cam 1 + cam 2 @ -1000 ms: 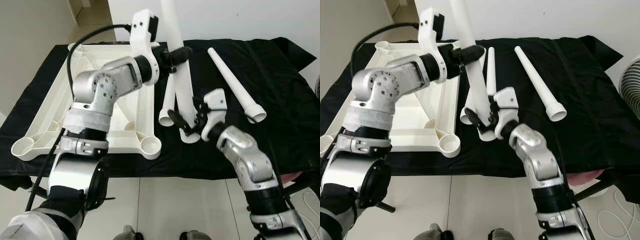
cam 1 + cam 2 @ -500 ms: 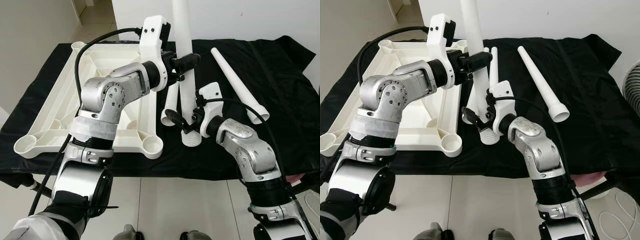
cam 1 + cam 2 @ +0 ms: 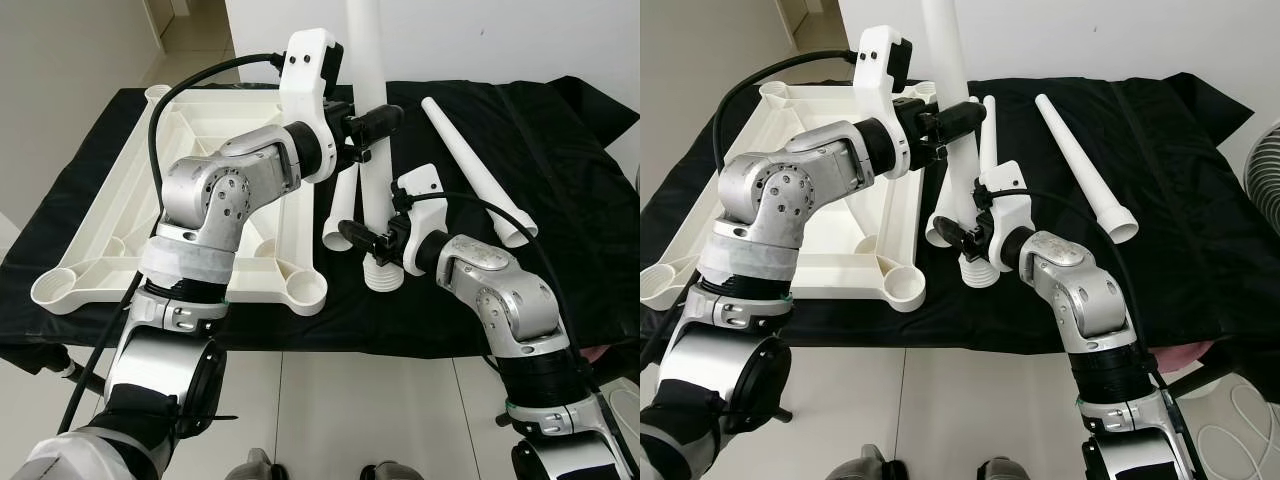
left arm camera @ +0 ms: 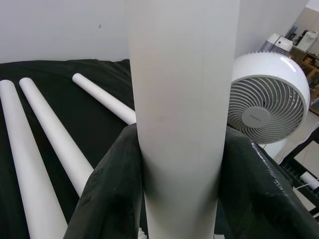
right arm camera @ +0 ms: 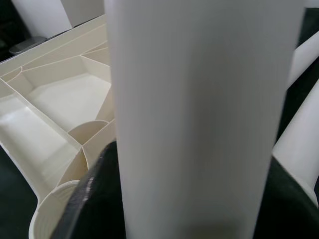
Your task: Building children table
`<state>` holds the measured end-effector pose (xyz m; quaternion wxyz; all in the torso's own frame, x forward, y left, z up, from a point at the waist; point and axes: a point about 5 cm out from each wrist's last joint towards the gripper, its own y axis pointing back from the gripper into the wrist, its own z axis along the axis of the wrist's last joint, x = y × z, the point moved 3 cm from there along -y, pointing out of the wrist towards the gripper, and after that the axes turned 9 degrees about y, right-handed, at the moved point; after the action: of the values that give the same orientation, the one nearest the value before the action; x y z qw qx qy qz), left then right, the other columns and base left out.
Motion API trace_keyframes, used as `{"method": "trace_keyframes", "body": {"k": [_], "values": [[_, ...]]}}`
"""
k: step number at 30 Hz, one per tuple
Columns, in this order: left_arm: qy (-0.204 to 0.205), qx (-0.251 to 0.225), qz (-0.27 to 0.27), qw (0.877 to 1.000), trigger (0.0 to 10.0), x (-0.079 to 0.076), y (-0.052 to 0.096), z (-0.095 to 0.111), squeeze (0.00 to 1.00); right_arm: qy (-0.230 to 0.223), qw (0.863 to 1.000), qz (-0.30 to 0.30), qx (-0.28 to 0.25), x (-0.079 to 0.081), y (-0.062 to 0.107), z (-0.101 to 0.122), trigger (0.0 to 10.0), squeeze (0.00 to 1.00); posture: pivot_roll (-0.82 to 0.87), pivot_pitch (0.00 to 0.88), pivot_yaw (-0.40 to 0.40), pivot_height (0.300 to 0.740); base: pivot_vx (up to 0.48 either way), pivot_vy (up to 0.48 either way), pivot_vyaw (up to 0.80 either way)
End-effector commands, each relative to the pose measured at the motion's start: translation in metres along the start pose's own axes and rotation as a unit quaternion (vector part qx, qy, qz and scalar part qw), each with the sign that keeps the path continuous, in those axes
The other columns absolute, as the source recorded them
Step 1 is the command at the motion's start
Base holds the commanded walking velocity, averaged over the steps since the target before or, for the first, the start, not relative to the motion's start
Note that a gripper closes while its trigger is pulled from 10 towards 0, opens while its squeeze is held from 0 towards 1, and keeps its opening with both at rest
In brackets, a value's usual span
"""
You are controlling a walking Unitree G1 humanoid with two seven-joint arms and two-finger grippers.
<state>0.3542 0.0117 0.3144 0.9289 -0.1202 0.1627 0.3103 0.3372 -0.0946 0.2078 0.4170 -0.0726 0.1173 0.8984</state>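
Since a second ago the held table leg (image 3: 370,150) has swung from a lean to nearly upright, and the right gripper (image 3: 372,240) has stayed just above its foot.

Both arms now share the one leg. The left gripper (image 3: 372,122) has its jaws closed around the shaft higher up, about mid-length as far as the frame shows; the left wrist view shows the black fingers (image 4: 107,189) pressed on either side of the white tube. The right gripper's jaws are closed on the lower shaft, close above the ribbed, threaded end (image 3: 978,271), which hangs just over the black cloth of the desk (image 3: 560,180).

The upturned table top (image 3: 120,200) lies on the robot's left side of the desk, ribs facing up, with a round socket at each corner. The near corner socket (image 3: 303,291) sits just to the left of the leg's threaded end and slightly nearer the robot, close but not touching. That is the relation the next move seems to turn on: the leg's long axis is already close to vertical, so it would need to shift left until the thread stands over the socket.

Two spare legs (image 3: 340,205) lie flat behind the held one; another leg (image 3: 475,170) lies well apart to the right.
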Motion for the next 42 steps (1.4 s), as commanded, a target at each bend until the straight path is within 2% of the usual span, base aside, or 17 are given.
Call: {"method": "trace_keyframes", "body": {"k": [1,4,5,8,9,10,11,13,20,21,25,26,28,29,39,40,42], "values": [[-0.011,-0.004,-0.003,1.000,10.0,-0.004,0.001,0.002,0.00,0.007,1.000,0.012,-0.005,0.004,-0.001,0.006,4.6,0.00,-0.14,0.040,0.069,0.740,0.000,0.000,0.00],[-0.011,-0.004,-0.004,1.000,10.0,-0.005,0.001,0.001,0.00,0.008,1.000,0.010,-0.006,0.004,-0.001,0.007,4.6,0.00,-0.14,0.040,0.069,0.740,0.000,0.000,0.00],[-0.011,-0.003,-0.005,1.000,10.0,-0.005,0.001,0.000,0.00,0.009,1.000,0.007,-0.008,0.003,-0.001,0.008,6.0,0.00,-0.14,0.040,0.067,0.740,0.000,0.000,0.00],[-0.011,-0.003,-0.006,1.000,10.0,-0.006,0.001,0.000,0.00,0.008,1.000,0.006,-0.007,0.002,-0.001,0.009,6.2,0.00,-0.14,0.040,0.067,0.740,0.000,0.000,0.00],[-0.012,-0.002,-0.006,1.000,10.0,-0.007,0.001,0.000,0.00,0.008,1.000,0.004,-0.006,0.001,-0.001,0.009,4.7,0.00,-0.14,0.041,0.067,0.740,0.000,0.000,0.00],[-0.012,-0.002,-0.006,1.000,10.0,-0.007,0.001,0.000,0.00,0.008,1.000,0.004,-0.006,0.001,-0.001,0.009,4.7,0.00,-0.14,0.041,0.067,0.740,0.000,0.000,0.00],[-0.013,-0.002,-0.007,1.000,10.0,-0.007,0.001,-0.001,0.00,0.006,1.000,0.003,-0.004,0.000,-0.001,0.009,0.6,0.00,-0.14,0.041,0.067,0.740,0.000,0.000,0.00],[-0.013,-0.001,-0.008,1.000,10.0,-0.008,0.001,-0.001,0.00,0.002,1.000,0.002,-0.001,0.000,-0.001,0.009,0.0,0.00,-0.14,0.041,0.067,0.740,0.000,0.000,0.00],[-0.019,-0.002,-0.010,1.000,10.0,-0.010,0.000,0.001,0.00,-0.005,1.000,-0.008,0.009,-0.004,-0.001,0.006,0.0,0.00,-0.14,0.049,0.068,0.740,0.000,0.000,0.00],[-0.023,-0.005,-0.011,1.000,10.0,-0.011,0.000,0.001,0.00,-0.006,1.000,-0.012,0.010,-0.005,-0.001,0.005,10.0,0.00,-0.14,0.049,0.068,0.740,0.000,0.000,0.00],[-0.028,-0.008,-0.021,0.999,10.0,-0.014,0.000,0.001,0.00,-0.008,0.999,-0.028,0.013,-0.009,-0.002,0.005,10.0,0.00,-0.14,0.057,0.070,0.740,0.000,0.000,0.00],[-0.026,-0.010,-0.031,0.999,10.0,-0.017,0.000,0.001,0.87,-0.011,0.999,-0.037,0.013,-0.011,-0.002,0.005,10.0,0.00,-0.14,0.060,0.070,0.740,0.000,0.000,0.00],[-0.023,-0.010,-0.038,0.999,10.0,-0.019,0.001,0.000,0.87,-0.013,0.999,-0.042,0.014,-0.013,-0.002,0.005,10.0,0.00,-0.14,0.060,0.070,0.740,0.000,0.000,0.00],[-0.017,-0.013,-0.048,0.999,10.0,-0.022,0.001,0.001,1.00,-0.014,0.999,-0.047,0.013,-0.015,-0.003,0.005,10.0,0.00,-0.14,0.061,0.072,0.740,0.000,0.000,0.00],[-0.033,-0.028,-0.053,0.998,10.0,-0.025,0.005,0.006,1.00,-0.025,0.997,-0.075,0.004,-0.023,-0.003,0.008,10.0,0.00,-0.14,0.063,0.074,0.740,0.000,0.000,0.00],[-0.035,-0.033,-0.036,0.998,10.0,-0.019,0.005,0.008,0.88,-0.029,0.996,-0.083,0.000,-0.026,-0.002,0.009,10.0,0.00,-0.14,0.063,0.074,0.740,0.000,0.000,0.00],[-0.035,-0.033,-0.036,0.998,10.0,-0.019,0.005,0.008,0.88,-0.029,0.996,-0.083,0.000,-0.026,-0.002,0.009,10.0,0.00,-0.14,0.063,0.074,0.740,0.000,0.000,0.00]]}}
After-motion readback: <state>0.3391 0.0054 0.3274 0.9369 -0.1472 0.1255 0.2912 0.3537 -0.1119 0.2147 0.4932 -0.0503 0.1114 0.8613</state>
